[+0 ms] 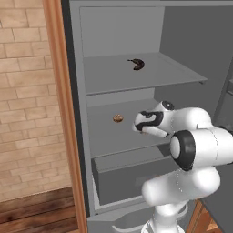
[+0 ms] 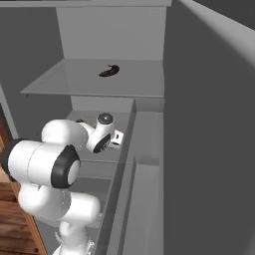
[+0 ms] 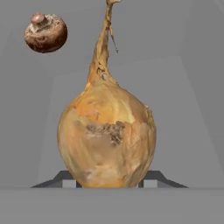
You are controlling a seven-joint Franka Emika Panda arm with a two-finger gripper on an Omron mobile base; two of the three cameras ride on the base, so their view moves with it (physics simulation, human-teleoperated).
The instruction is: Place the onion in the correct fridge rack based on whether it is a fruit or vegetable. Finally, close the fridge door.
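The onion [image 3: 107, 140], a golden-brown bulb with a thin stem tip, sits between my two finger tips, and my gripper [image 3: 109, 180] is shut on it. In the left base view my gripper [image 1: 141, 129] reaches into the open fridge, just over the middle fridge rack [image 1: 107, 136]. Whether the onion touches that rack [image 3: 183, 100] I cannot tell. The fridge door [image 2: 214, 139] stands open on the right, its inner side facing the arm.
A round brown mushroom [image 1: 118, 118] [image 3: 45, 33] lies on the same rack, left of my hand. A dark curved item [image 1: 136, 64] [image 2: 109, 71] rests on the shelf above. A grey drawer box [image 1: 132, 175] sits below. A wooden cabinet side [image 1: 61, 113] borders the fridge's left.
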